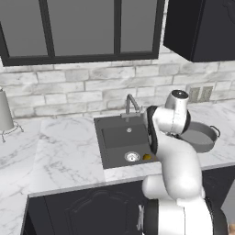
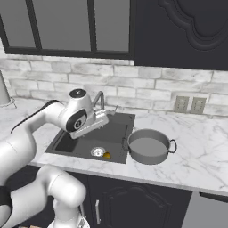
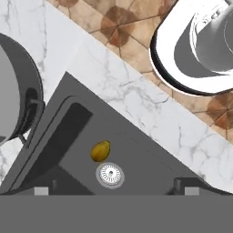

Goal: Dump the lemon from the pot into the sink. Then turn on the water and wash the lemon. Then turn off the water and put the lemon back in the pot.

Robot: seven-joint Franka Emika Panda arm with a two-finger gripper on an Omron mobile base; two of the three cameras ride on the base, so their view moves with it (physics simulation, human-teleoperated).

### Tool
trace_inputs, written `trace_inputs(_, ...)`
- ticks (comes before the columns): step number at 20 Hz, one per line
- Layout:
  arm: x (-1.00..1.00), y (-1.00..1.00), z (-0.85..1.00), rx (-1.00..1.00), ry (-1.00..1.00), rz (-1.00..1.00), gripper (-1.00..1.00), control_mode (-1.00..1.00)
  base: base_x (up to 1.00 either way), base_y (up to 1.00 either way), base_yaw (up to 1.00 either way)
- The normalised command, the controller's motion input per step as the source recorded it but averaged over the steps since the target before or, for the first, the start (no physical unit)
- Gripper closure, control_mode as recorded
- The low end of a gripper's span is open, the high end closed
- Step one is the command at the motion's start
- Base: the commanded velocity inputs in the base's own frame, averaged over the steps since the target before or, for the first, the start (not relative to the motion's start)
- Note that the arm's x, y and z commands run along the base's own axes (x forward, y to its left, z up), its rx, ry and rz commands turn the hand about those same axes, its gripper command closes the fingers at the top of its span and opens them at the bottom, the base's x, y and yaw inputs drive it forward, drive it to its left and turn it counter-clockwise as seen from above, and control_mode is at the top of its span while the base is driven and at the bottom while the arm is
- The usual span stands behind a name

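Kid: End effector [image 3: 116, 190] first! Its two dark tips stand far apart, with nothing between them. It hangs over the sink and looks down into it.

Helper: Now go from big to small. What is the biggest thing?

Kid: The white marble desk [image 1: 69, 156]. Then the dark sink [image 1: 114, 137] set into it, with a grey faucet [image 1: 131, 104] at the back. No water is coming out.

Helper: And next?

Kid: The grey pot [image 2: 149, 147]. It sits upright on the desk, just beside the sink, and it looks empty.

Helper: Where is the lemon?

Kid: The lemon [image 3: 100, 151] lies on the sink floor, just beside the silver drain ring [image 3: 109, 174]. It is smaller than the ring. So I think the dumping part is done, and the water comes next.

Helper: How will the lemon feel to pick up?

Kid: I think it is light and firm, but round, so it may roll. When it gets wet it could be slippery. I would come straight down and pinch it across its narrow middle.
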Motion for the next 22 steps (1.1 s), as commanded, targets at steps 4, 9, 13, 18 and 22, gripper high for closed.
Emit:
trace_inputs(4, 0.0, 0.18, 0.37, -0.26, 0.1, 0.5, -1.0, -1.0, 0.0, 0.0, 0.0)
trace_inputs(9, 0.0, 0.0, 0.39, -0.19, 0.01, 0.53, -1.0, -1.0, 0.0, 0.0, 0.0)
trace_inputs(13, 0.0, -0.09, 0.1, -0.14, 0.0, 0.61, -1.0, -1.0, 0.0, 0.0, 0.0)
trace_inputs(18, 0.0, -0.04, 0.0, -0.11, 0.08, 0.66, -1.0, -1.0, 0.0, 0.0, 0.0)
trace_inputs(22, 0.05, 0.0, 0.0, -0.12, 0.12, 0.62, -1.0, -1.0, 0.0, 0.0, 0.0)
